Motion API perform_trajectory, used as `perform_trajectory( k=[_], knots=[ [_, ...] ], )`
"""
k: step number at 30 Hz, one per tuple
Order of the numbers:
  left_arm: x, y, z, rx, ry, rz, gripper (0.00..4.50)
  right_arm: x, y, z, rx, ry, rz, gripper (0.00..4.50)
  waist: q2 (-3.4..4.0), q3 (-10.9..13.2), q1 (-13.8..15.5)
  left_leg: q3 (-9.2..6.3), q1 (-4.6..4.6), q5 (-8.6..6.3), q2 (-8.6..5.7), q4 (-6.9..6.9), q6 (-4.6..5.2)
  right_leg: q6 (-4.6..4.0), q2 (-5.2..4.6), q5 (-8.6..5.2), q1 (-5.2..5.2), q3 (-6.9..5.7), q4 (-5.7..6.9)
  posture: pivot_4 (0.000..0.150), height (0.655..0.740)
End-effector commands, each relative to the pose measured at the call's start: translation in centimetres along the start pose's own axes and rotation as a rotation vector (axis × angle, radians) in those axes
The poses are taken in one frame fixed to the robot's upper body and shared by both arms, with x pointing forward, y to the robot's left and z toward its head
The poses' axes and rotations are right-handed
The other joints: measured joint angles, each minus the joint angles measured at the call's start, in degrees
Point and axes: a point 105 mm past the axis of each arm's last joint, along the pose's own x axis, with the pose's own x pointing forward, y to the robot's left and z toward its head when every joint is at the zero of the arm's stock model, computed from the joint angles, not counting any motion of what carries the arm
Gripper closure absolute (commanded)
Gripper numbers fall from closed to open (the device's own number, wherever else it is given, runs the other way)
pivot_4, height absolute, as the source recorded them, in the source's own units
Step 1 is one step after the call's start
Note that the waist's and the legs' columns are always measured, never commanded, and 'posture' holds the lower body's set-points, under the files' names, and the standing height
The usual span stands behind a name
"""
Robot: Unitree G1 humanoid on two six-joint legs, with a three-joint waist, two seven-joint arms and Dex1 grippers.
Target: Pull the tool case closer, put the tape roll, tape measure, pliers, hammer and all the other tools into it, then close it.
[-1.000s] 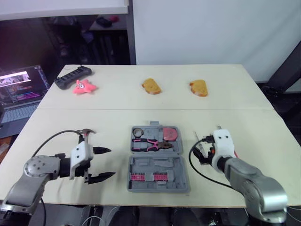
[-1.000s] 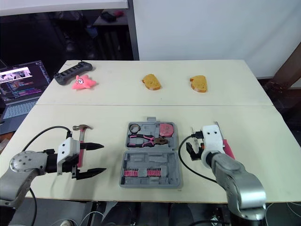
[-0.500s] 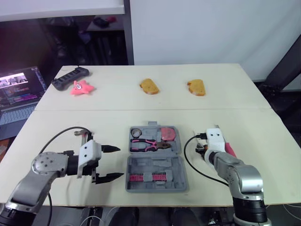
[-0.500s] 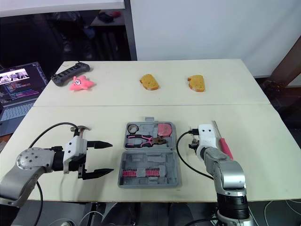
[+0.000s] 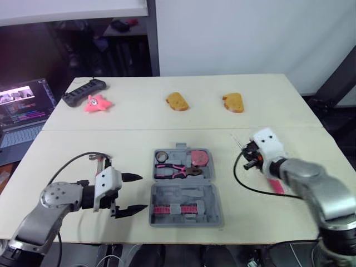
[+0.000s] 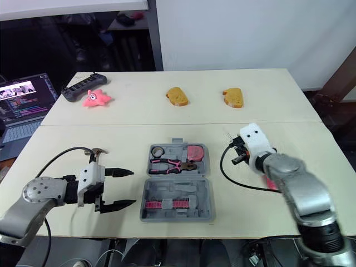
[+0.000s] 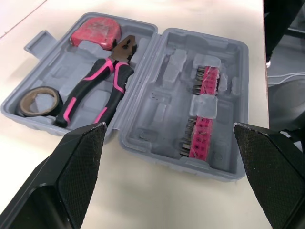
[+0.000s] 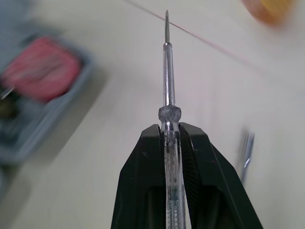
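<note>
The grey tool case lies open at the table's front middle. In it are a tape roll, pink-handled pliers and a pink tape measure; a pink bit strip sits in the near half. My left gripper stands open just left of the case, holding nothing. The hammer lies behind that gripper, partly hidden by it. My right gripper is shut on a clear-handled screwdriver, held above the table right of the case. A pink-handled tool lies under the right arm.
Two yellow bread-like pieces lie at the back of the table. A pink star toy and a black bar-shaped device sit at the back left. A laptop stands beyond the left edge.
My right gripper has shut on the clear screwdriver and lifted it up and away from the front edge. The left gripper has edged slightly toward the case and stays open.
</note>
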Motion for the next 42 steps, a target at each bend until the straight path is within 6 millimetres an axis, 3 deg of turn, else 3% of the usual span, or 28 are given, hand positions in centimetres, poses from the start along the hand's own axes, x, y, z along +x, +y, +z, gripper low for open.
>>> perform_trajectory(
  k=[1, 8, 14, 18, 25, 31, 35, 40, 42],
  knots=[
    [0.4, 0.0, 0.4, 0.029, -0.010, -0.009, 0.00, 0.0, 2.5, 1.3, -0.222, -0.053, 0.252, 4.49, -0.07, 0.0, -0.1, 0.02, 0.01, 0.00, 0.03, -0.01, 0.00, 0.00, 0.02, 0.00, 0.02, -0.02, -0.01, 0.150, 0.7400],
    [0.3, 0.1, 0.4, 0.027, -0.013, 0.004, 0.00, 0.9, 2.6, 0.4, -0.296, -0.047, 0.361, 4.49, -0.11, 0.1, 0.1, -0.04, 0.00, 0.00, 0.04, 0.04, 0.00, 0.01, -0.08, 0.01, -0.02, 0.05, 0.00, 0.150, 0.7400],
    [0.3, -0.2, 0.5, 0.025, -0.014, 0.015, 0.00, 2.4, 1.4, -3.1, -0.076, 0.091, 0.243, 4.49, -0.14, 0.1, 0.3, -0.13, -0.02, 0.00, 0.04, 0.06, -0.01, 0.00, -0.15, 0.02, -0.02, 0.05, 0.01, 0.150, 0.7400],
    [0.2, -0.4, 0.6, 0.017, -0.021, 0.022, 0.00, 2.7, 2.9, -3.8, 0.036, 0.069, 0.209, 4.49, -0.13, 0.1, 0.4, -0.19, -0.03, 0.00, 0.03, 0.03, -0.01, -0.01, -0.17, 0.01, -0.03, 0.06, 0.01, 0.150, 0.7400],
    [0.2, -0.2, 0.8, 0.018, -0.020, 0.023, 0.00, 4.1, 2.5, -5.2, 0.302, 0.118, 0.025, 4.49, -0.11, 0.1, 0.3, -0.15, -0.01, 0.01, 0.02, 0.07, -0.03, -0.02, -0.15, 0.02, -0.05, 0.10, 0.04, 0.150, 0.7400],
    [0.4, 0.1, 1.2, 0.023, -0.027, 0.033, 0.00, 5.1, 4.4, -6.8, 0.363, 0.170, 0.002, 4.49, -0.11, 0.1, 0.3, -0.19, -0.02, 0.01, 0.00, 0.02, -0.03, -0.02, -0.15, 0.02, -0.05, 0.09, 0.04, 0.150, 0.7400],
    [0.6, 0.3, 1.6, 0.025, -0.031, 0.034, 0.00, 5.1, 3.9, -6.9, 0.371, 0.168, -0.020, 2.67, -0.11, 0.0, 0.1, -0.15, 0.00, 0.01, -0.01, 0.06, -0.03, -0.01, -0.14, 0.03, -0.02, 0.10, 0.04, 0.150, 0.7400],
    [0.8, 0.4, 1.7, 0.024, -0.034, 0.039, 0.00, 3.6, 1.2, -5.1, 0.266, 0.143, -0.022, 0.19, -0.08, 0.1, 0.1, -0.14, 0.02, 0.01, -0.02, 0.03, -0.03, -0.01, -0.08, 0.02, -0.04, 0.10, 0.06, 0.150, 0.7400],
    [0.9, 0.3, 1.8, 0.022, -0.035, 0.040, 0.00, 2.3, -0.1, -3.3, 0.189, 0.120, 0.014, 0.19, -0.03, 0.1, 0.1, -0.11, 0.01, 0.02, -0.03, 0.05, -0.03, -0.01, -0.11, 0.03, -0.04, 0.11, 0.06, 0.150, 0.7400]
  ],
)
